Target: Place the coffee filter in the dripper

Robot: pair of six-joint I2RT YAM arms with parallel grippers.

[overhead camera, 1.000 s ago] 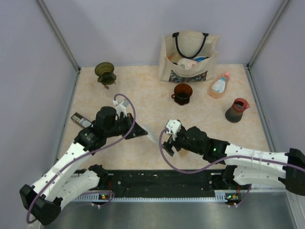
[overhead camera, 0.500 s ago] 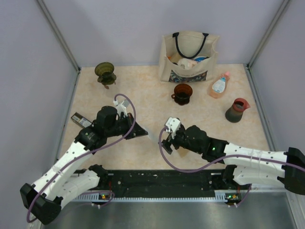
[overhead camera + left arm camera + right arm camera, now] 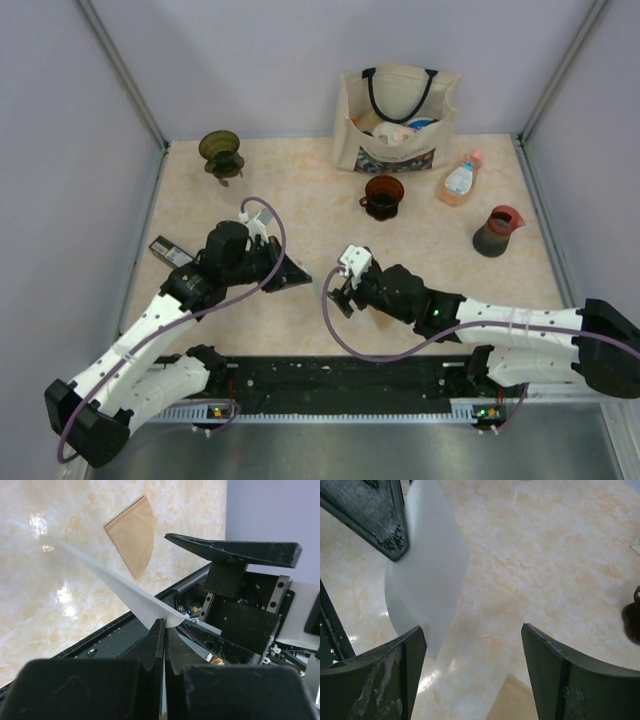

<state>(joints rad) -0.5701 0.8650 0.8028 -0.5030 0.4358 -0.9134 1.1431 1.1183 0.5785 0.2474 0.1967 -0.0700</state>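
Note:
My left gripper (image 3: pixel 297 274) (image 3: pixel 165 626) is shut on a white paper coffee filter (image 3: pixel 127 591), held in the air above the table. The filter also shows in the right wrist view (image 3: pixel 427 575). My right gripper (image 3: pixel 343 290) (image 3: pixel 472 640) is open, just right of the filter, with the filter's free edge by its left finger (image 3: pixel 395 675). A brown paper filter (image 3: pixel 134 534) lies flat on the table under the right arm. An olive-green cone dripper (image 3: pixel 220 151) stands at the back left. A dark brown dripper-like cup (image 3: pixel 383 195) stands mid-back.
A cloth tote bag (image 3: pixel 397 120) with items stands at the back. A pink-capped bottle (image 3: pixel 460 180) lies right of it. A dark carafe with a red rim (image 3: pixel 497 230) stands at the right. A small black device (image 3: pixel 170 251) lies at the left edge.
My right gripper has moved left, closer to the left gripper and the white filter. The left gripper has stayed shut on the filter, nearly in place.

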